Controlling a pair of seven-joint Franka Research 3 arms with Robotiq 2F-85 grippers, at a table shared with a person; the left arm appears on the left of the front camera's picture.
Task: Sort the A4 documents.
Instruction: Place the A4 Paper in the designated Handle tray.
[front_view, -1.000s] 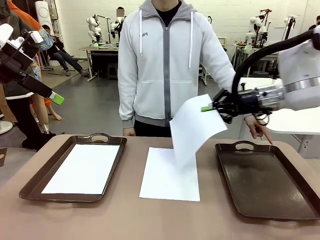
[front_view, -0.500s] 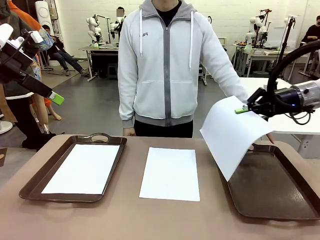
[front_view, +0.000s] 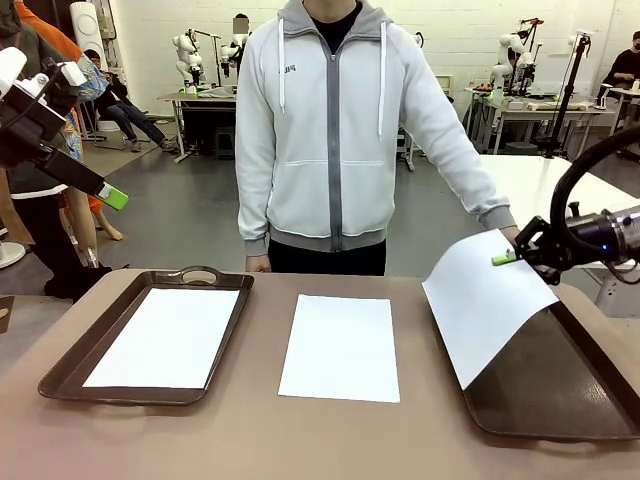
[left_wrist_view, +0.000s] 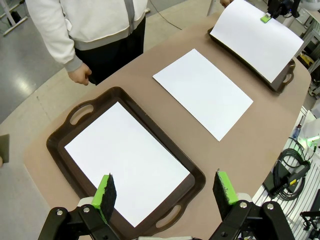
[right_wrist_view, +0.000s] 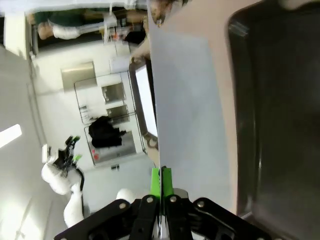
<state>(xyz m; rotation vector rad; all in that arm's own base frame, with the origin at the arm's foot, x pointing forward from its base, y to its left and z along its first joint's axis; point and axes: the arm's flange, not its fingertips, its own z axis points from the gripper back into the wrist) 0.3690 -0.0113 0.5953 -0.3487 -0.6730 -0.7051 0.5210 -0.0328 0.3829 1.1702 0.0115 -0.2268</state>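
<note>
Three A4 documents show. One white sheet lies flat in the left brown tray. A second sheet lies on the bare table between the trays. My right gripper is shut on the far edge of a third sheet, which hangs tilted over the left part of the right tray. In the right wrist view its green pads pinch that sheet beside the dark tray. My left gripper is open and empty, high above the left tray's sheet.
A person in a white hoodie stands at the far edge, one hand near the left tray's far right corner. The brown table has free room along its front edge. A white table stands behind the right tray.
My right gripper carried its sheet to the right and down, from above the middle sheet to over the right tray. The left arm has not moved.
</note>
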